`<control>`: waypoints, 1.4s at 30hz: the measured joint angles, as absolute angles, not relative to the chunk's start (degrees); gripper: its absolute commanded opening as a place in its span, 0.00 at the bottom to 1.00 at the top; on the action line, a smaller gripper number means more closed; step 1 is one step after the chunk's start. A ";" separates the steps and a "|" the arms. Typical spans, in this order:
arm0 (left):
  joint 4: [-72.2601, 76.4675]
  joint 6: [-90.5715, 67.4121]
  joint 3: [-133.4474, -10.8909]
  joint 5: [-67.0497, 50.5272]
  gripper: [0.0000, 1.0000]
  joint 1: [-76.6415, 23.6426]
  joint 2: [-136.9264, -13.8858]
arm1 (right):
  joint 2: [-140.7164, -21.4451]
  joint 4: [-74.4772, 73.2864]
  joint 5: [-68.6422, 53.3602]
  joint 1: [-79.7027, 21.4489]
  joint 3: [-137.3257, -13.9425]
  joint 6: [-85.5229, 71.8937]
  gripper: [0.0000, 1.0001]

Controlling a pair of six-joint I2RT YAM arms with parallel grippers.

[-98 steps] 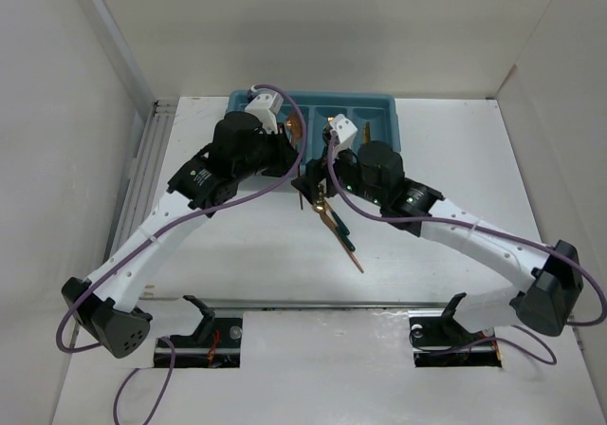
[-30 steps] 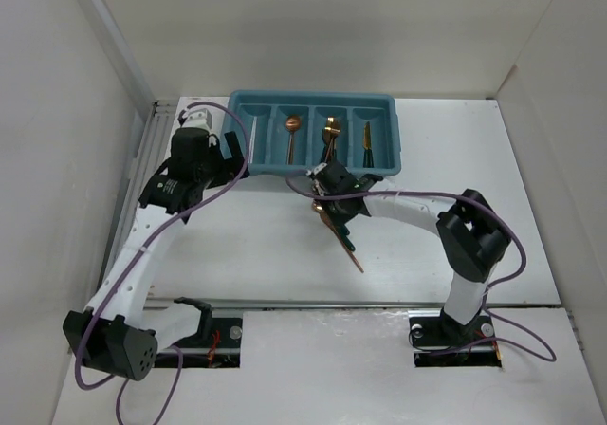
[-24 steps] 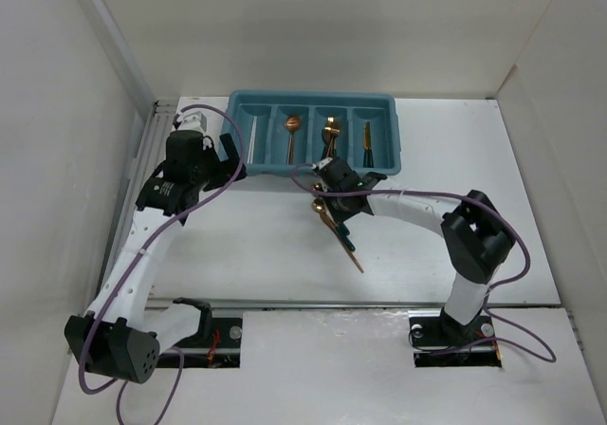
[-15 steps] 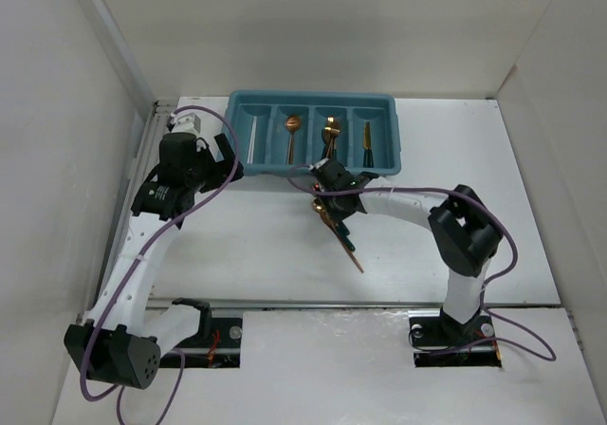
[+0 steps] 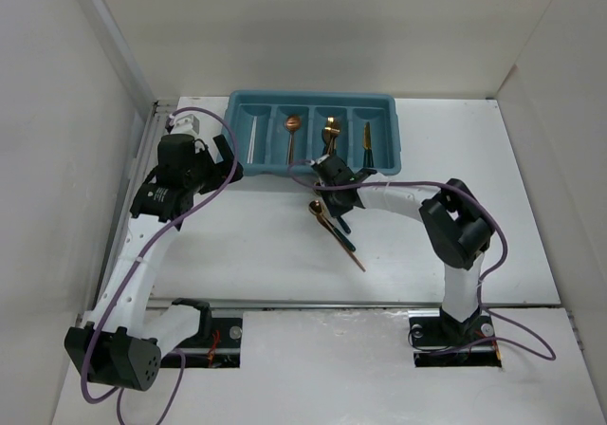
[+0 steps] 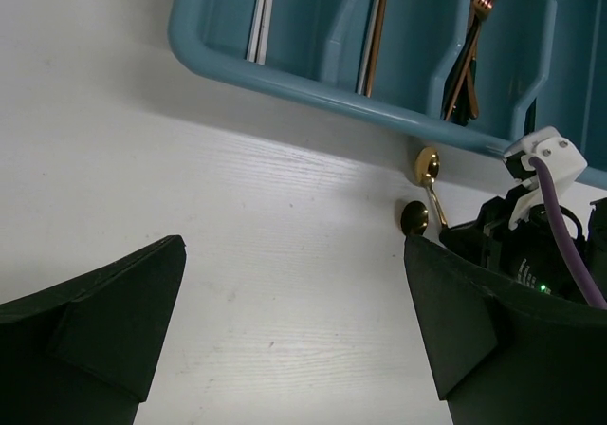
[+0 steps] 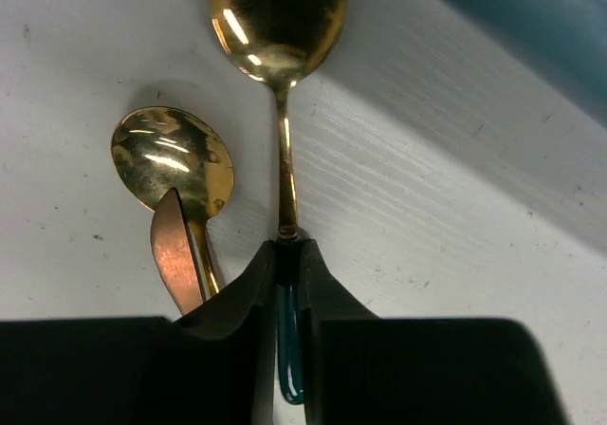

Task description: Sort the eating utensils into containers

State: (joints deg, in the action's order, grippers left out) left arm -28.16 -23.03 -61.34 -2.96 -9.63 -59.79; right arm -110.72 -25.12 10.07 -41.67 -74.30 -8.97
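The teal tray [image 5: 389, 133] lies at the back, its containers holding white chopsticks [image 5: 253, 141], a spoon [image 5: 292, 127], forks [image 5: 329, 133] and a knife [image 5: 367, 146]. Just in front of it, loose utensils [image 5: 343, 240] lie in a small pile on the table. My right gripper [image 5: 330, 197] [image 7: 287, 259] is shut on the dark teal handle of a gold spoon [image 7: 277, 17], whose bowl points toward the tray. A second spoon [image 7: 171, 157] and a copper knife tip [image 7: 175, 254] lie just left of it. My left gripper [image 5: 228, 159] [image 6: 294, 349] hangs open over bare table by the tray's left end.
White walls enclose the table on the left, back and right. A ribbed metal strip [image 5: 142, 174] runs along the left edge. The right arm's elbow [image 5: 460, 226] stands raised over the right half of the table. The tray's rim [image 6: 285, 76] is near the left gripper.
The right gripper's jaws have narrowed onto the spoon handle, and its elbow swung left. The left gripper stayed open and drifted slightly left, away from the tray.
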 measured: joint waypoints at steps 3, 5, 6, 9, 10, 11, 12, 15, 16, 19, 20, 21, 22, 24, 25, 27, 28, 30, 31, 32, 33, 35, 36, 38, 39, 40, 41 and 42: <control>-28.16 -23.05 -61.34 -2.96 1.00 -9.63 -59.79 | -110.72 -24.91 10.07 -41.67 -74.30 -8.56 0.00; -28.16 -23.05 -61.34 -2.98 1.00 -9.63 -59.79 | -110.72 -24.86 10.09 -41.67 -74.32 -7.70 0.00; -28.16 -23.03 -61.34 -2.98 1.00 -9.63 -59.79 | -110.69 -24.93 10.28 -41.71 -74.37 -7.25 0.00; -28.16 -23.03 -61.34 -2.98 1.00 -9.63 -59.79 | -110.67 -26.02 12.16 -42.22 -74.70 -5.17 0.00; -28.14 -23.03 -61.34 -2.98 1.00 -9.63 -59.79 | -110.65 -27.03 13.06 -42.44 -75.00 -4.45 0.00; -28.14 -23.03 -61.34 -2.98 1.00 -9.56 -59.79 | -110.48 -27.97 13.69 -42.74 -75.33 -3.68 0.00; -28.14 -23.00 -61.34 -2.96 1.00 -9.47 -59.79 | -110.02 -28.80 14.28 -42.98 -75.64 -3.09 0.00; -28.12 -22.98 -61.34 -2.92 1.00 -8.93 -59.79 | -106.87 -31.03 15.05 -43.75 -77.45 -1.52 0.00; -28.12 -22.98 -61.34 -2.85 1.00 -8.82 -59.79 | -105.30 -31.46 14.98 -43.97 -78.46 -0.89 0.00; -28.12 -22.96 -61.34 -2.79 1.00 -8.27 -59.79 | -100.86 -31.68 13.19 -44.29 -82.70 0.73 0.00; -28.12 -22.96 -61.34 -2.79 1.00 -8.14 -59.81 | -99.90 -31.16 12.60 -44.34 -84.03 0.95 0.00; -28.12 -22.98 -61.34 -2.79 1.00 -8.14 -59.81 | -99.39 -29.89 11.92 -44.34 -86.24 1.32 0.00; -28.12 -22.98 -61.34 -2.76 1.00 -8.14 -59.81 | -99.37 -28.32 11.31 -44.36 -88.23 1.37 0.00; -28.12 -22.96 -61.34 -2.76 1.00 -8.12 -59.83 | -100.36 -24.77 9.32 -44.18 -93.01 1.10 0.00; -28.12 -22.96 -61.34 -2.76 1.00 -8.12 -59.83 | -101.82 -23.55 8.23 -43.92 -96.25 0.45 0.00; -28.12 -22.96 -61.34 -2.79 1.00 -7.86 -59.83 | -106.37 -21.37 6.92 -43.35 -104.40 -0.95 0.00; -28.12 -22.96 -61.34 -2.76 1.00 -7.77 -59.86 | -109.16 -20.97 6.52 -42.96 -108.60 -1.65 0.00; -28.14 -22.96 -61.34 -2.74 1.00 -7.64 -59.86 | -112.68 -19.53 5.91 -42.17 -112.22 -2.76 0.00; -28.14 -22.90 -61.34 -2.74 1.00 -7.62 -59.86 | -113.08 -19.05 5.45 -41.91 -111.13 -3.11 0.00; -28.12 -22.81 -61.34 -2.72 1.00 -7.53 -59.86 | -112.51 -18.65 5.04 -41.63 -108.12 -3.42 0.00; -28.12 -22.76 -61.34 -2.68 1.00 -7.49 -59.86 | -111.48 -18.55 5.10 -41.43 -104.47 -3.68 0.00; -28.12 -22.63 -61.34 -2.55 1.00 -7.49 -59.83 | -107.77 -18.15 5.10 -41.41 -93.49 -4.34 0.14; -28.14 -22.59 -61.34 -2.52 1.00 -7.42 -59.81 | -106.21 -19.75 5.28 -41.52 -89.56 -4.80 0.21; -28.12 -22.57 -61.28 -2.55 1.00 -7.40 -59.72 | -102.85 -22.02 6.02 -41.98 -81.60 -5.30 0.37; -28.10 -22.55 -61.17 -2.59 1.00 -7.40 -59.68 | -101.62 -23.22 6.46 -42.09 -79.31 -5.56 0.39; -28.05 -22.55 -60.90 -2.76 1.00 -7.40 -59.57 | -100.57 -24.18 6.81 -42.26 -77.76 -5.67 0.42; -28.10 -22.55 -60.60 -2.87 1.00 -7.40 -59.48 | -99.66 -24.82 7.18 -42.39 -76.73 -5.72 0.43; -28.14 -22.55 -60.36 -3.07 1.00 -7.40 -59.48 | -98.91 -25.10 7.44 -42.41 -76.09 -5.80 0.43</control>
